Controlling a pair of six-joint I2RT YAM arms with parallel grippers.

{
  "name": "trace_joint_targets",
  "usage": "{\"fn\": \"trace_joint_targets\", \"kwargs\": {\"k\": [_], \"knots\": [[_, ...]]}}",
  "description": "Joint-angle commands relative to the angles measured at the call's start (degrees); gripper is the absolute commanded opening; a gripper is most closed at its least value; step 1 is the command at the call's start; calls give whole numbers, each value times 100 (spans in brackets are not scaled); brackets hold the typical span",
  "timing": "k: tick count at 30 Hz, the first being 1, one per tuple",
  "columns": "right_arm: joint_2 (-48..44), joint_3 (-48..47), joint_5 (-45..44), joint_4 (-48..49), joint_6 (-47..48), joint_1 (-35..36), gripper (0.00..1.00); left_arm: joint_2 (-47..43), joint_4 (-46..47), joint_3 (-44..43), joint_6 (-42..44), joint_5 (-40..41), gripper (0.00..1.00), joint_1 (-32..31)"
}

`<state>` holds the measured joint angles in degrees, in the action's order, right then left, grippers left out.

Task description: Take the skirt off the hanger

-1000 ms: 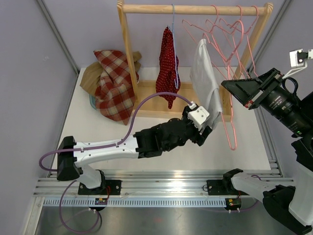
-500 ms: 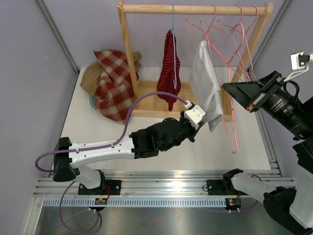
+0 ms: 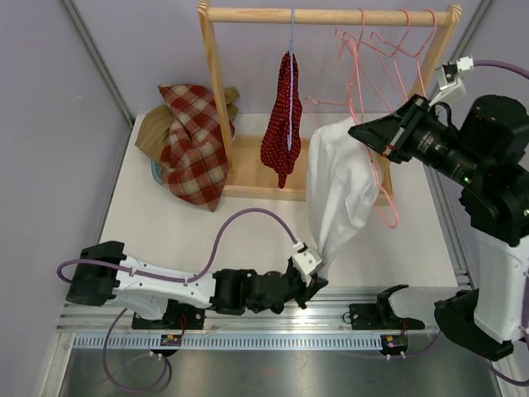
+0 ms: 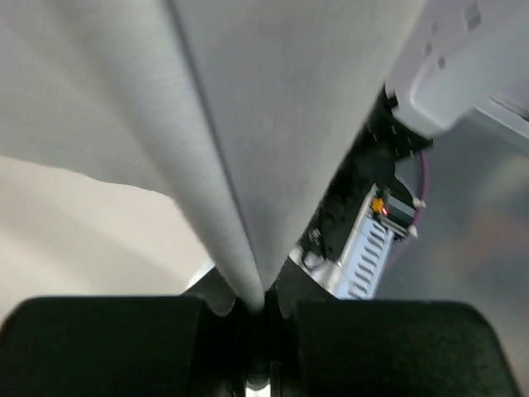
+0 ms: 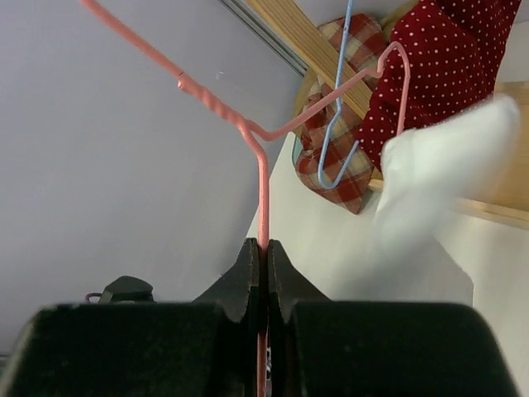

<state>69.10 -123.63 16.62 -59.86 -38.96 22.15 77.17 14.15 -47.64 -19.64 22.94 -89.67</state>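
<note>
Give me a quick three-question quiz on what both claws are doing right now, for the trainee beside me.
1. True or false: the left claw is shut on the white skirt.
2. The right claw is: A shut on the pink hanger; B open; C out of view.
3. Fill in: the red dotted garment hangs from a ___ hanger.
Key: 1 true; 2 A; 3 blue.
</note>
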Motion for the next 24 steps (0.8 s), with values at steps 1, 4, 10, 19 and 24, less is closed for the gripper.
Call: {"fn": "trace_joint_targets", "kwargs": {"k": [1, 4, 10, 19, 24], "knots": [[270, -433, -335, 1213, 319, 8, 0, -272, 9, 588, -1145, 438, 0, -733], [542, -390, -318, 1423, 328, 8, 0, -246, -228, 677, -1401, 860, 0, -1270], [1253, -591, -475, 1775, 424, 0, 0, -281, -905, 466, -1534, 1555, 0, -1676], [2352, -1022, -819, 2293, 285, -289, 0, -518, -1142, 466, -1622, 1802, 0, -1799], [2749, -742, -283, 2865, -410, -949, 0, -650, -1406, 518, -1824, 2039, 0, -1870]]}}
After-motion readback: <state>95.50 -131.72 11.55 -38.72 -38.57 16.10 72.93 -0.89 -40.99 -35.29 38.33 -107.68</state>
